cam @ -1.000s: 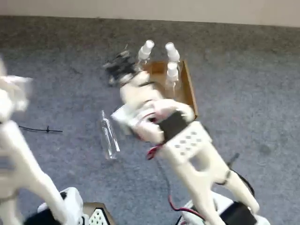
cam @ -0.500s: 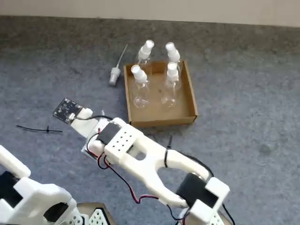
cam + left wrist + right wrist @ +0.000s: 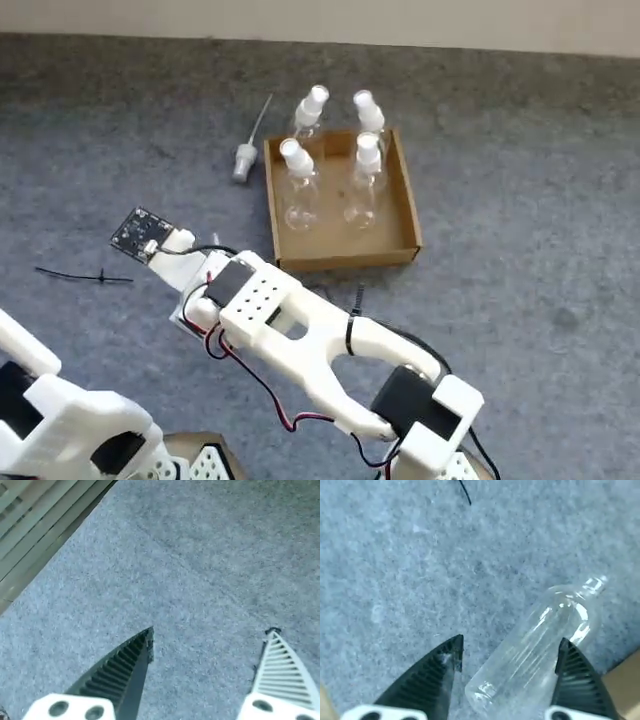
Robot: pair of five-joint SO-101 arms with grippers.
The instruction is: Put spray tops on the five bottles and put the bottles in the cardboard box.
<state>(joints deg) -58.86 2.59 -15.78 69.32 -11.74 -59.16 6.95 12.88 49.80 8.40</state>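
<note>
A clear bottle (image 3: pixel 540 635) without a top lies on the grey carpet, its open neck away from my right wrist camera. My right gripper (image 3: pixel 511 642) is open just above it, one finger on each side. In the high view the right arm (image 3: pixel 260 300) covers this bottle. A loose spray top (image 3: pixel 245 160) with its long tube lies left of the cardboard box (image 3: pixel 400 200). Two capped bottles (image 3: pixel 297 185) stand inside the box and two more (image 3: pixel 315 105) at its far edge. My left gripper (image 3: pixel 211 635) is open over bare carpet.
A black cable tie (image 3: pixel 85 275) lies on the carpet at the left. A short black cable tie end sticks out from the right arm just in front of the box. The left arm's base (image 3: pixel 70 425) sits at the bottom left corner. Open carpet surrounds the box on the right.
The right arm swung from over the box down and left, and now covers the lying bottle. The left arm drew back toward the bottom left. In the last half second there was only a slight shift.
</note>
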